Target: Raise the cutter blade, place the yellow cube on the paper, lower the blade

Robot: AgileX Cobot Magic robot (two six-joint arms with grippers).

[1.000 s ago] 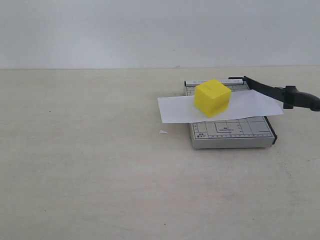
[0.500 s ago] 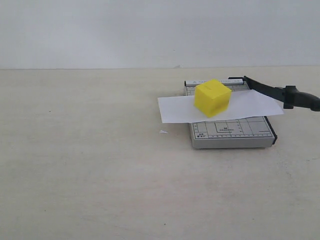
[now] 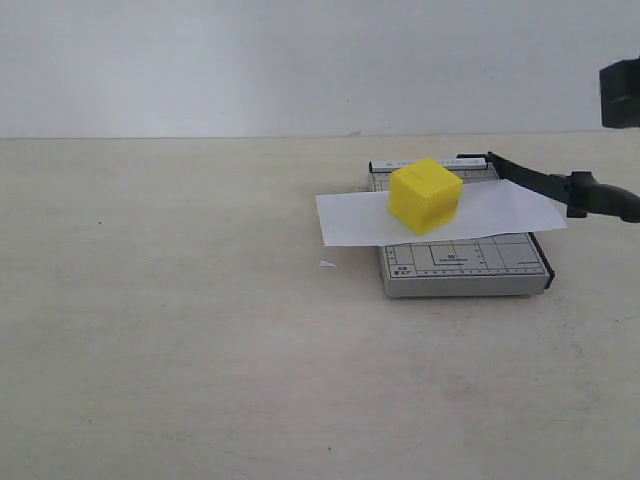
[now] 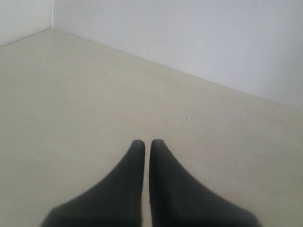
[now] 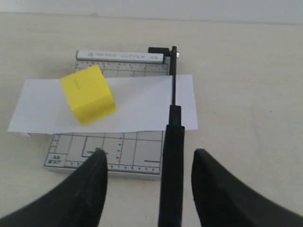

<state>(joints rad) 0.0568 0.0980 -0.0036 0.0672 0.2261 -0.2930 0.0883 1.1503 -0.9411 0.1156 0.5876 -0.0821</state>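
Now | right gripper part open | well above cutter blade

Grey trimmer base: ruled grid w/ scale marks; corner label looks like "A5", 2nd line under it too small to read. White top bar: row of grey caps, blurred, looks like "PAPER CUTTER". Yellow cube: faint short mark, no letters

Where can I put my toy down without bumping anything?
The wide pale tabletop left of the white paper sheet is bare, also the strip in front of the grey trimmer base. Crowded: around the yellow foam cube and long black blade arm.
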